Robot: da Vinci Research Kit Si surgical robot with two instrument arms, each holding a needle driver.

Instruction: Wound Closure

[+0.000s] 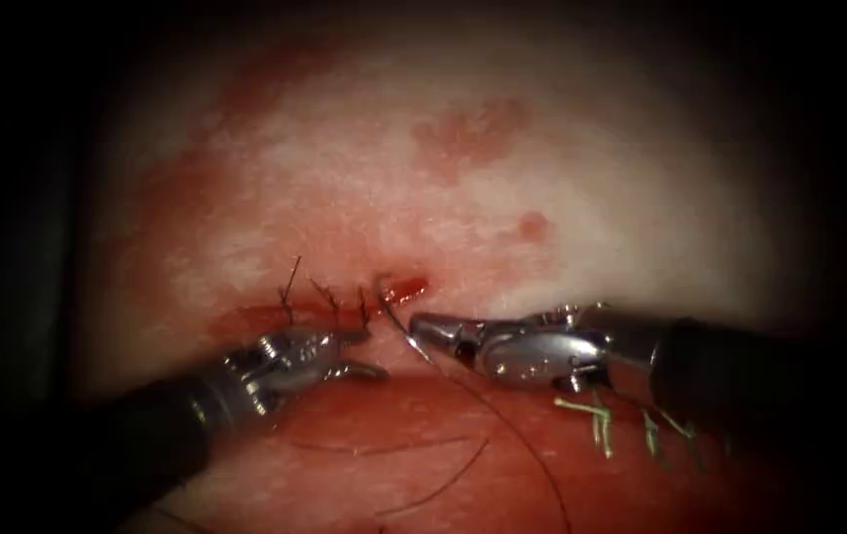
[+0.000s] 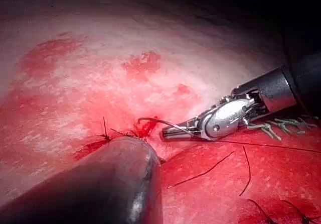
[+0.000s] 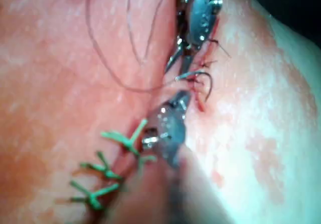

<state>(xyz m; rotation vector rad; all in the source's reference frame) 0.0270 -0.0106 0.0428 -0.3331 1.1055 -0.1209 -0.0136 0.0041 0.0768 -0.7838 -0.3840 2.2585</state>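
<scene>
Endoscope view: right tool's fingers closed beside needle; left tool's fingers spread, empty.

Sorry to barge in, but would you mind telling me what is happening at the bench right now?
Two needle drivers are working at a cut in the pale pork-belly tissue. The right arm's metal tool is beside the thin curved steel needle, not holding it; the needle's tip end stands at the open red right end of the cut. Dark thread trails from it across the red tissue below. The left arm's tool lies open, holding nothing, just below the dark stitches to the left.
</scene>
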